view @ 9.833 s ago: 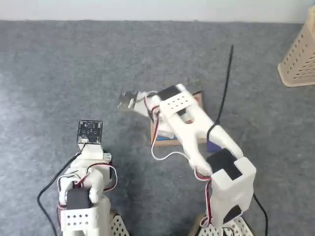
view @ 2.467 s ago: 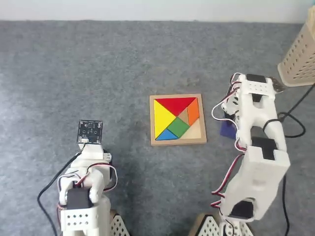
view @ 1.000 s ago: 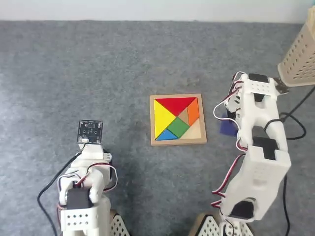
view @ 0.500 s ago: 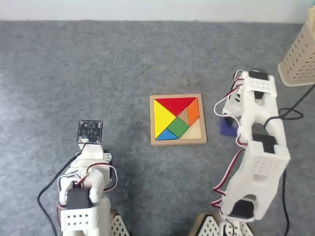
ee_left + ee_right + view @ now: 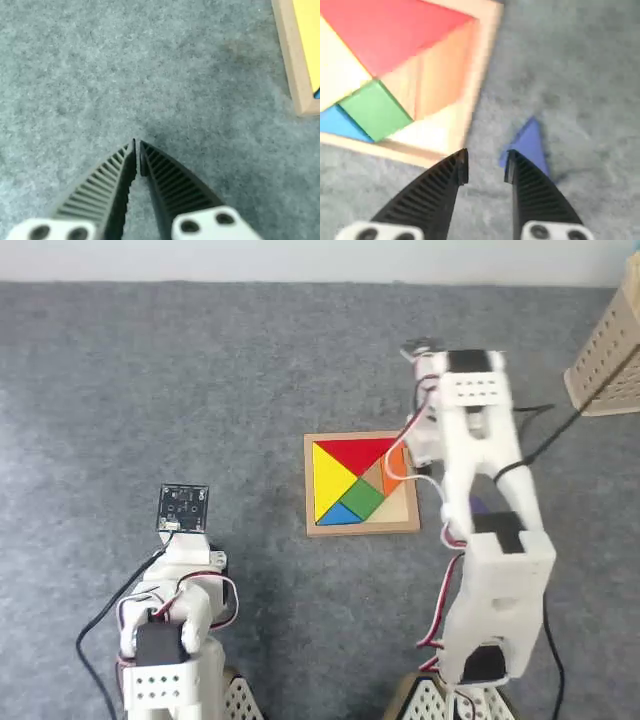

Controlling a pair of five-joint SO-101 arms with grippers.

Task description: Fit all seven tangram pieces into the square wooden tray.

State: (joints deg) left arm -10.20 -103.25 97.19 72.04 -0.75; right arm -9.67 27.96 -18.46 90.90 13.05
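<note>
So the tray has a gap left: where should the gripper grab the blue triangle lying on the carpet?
Probably pinch the blue triangle across its thin side edges, at the wider part rather than the tip, coming down from above: it lies flat on the carpet beside the tray, so only its edges offer purchase.

We find the square wooden tray (image 5: 360,530) flat on the grey surface (image 5: 200,370). Six pieces sit flush in it:
- a red triangle (image 5: 355,452) along the far side
- a yellow triangle (image 5: 328,480) at left
- a green square (image 5: 362,498) at centre
- a blue triangle (image 5: 340,513) at the near edge
- a small brown triangle (image 5: 372,475)
- an orange parallelogram (image 5: 393,470) at right

The near right corner (image 5: 398,505) is bare wood. A violet-blue triangle (image 5: 530,142) lies flat outside the tray, near that corner.
</note>
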